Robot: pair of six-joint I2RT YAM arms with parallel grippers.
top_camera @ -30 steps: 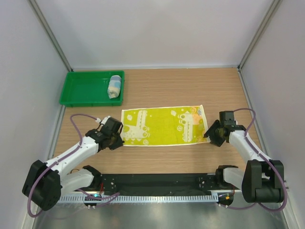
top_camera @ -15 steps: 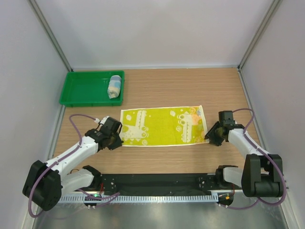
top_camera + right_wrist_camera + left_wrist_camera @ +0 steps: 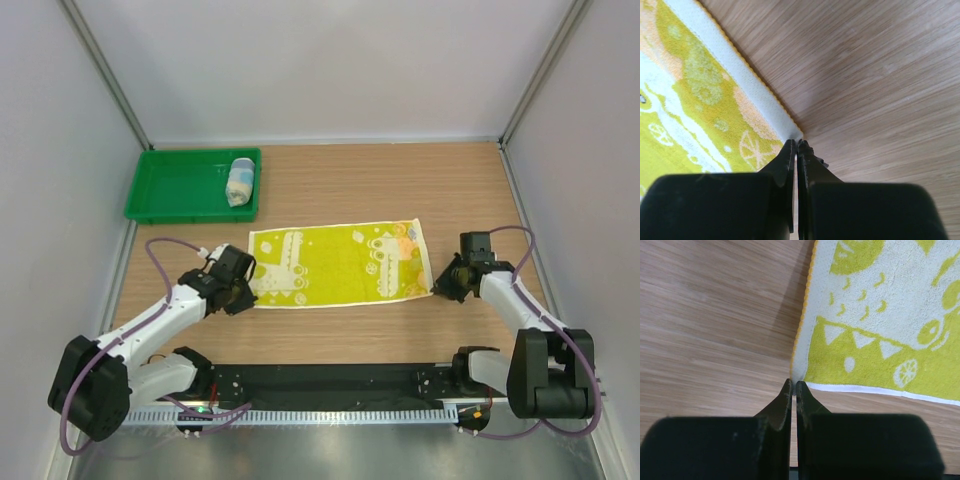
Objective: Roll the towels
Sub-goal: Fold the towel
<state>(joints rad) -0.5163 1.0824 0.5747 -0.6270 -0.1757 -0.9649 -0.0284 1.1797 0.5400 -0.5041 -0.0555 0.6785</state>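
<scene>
We see the yellow-green towel lying flat and spread out on the wooden table, its long side running left to right between the two arms. The left gripper sits at the towel's near left corner. Its jaws are pressed together with only a thin pale sliver between them, pinching that corner. The right gripper sits at the near right corner, its jaws likewise closed on the white edge. The prints we can make out are white triangles, a citrus slice, small curved marks and pale orange patches. The light blue and white towel lies rolled up in the right end of the green tray, at the far left of the table, well apart from both grippers.
</scene>
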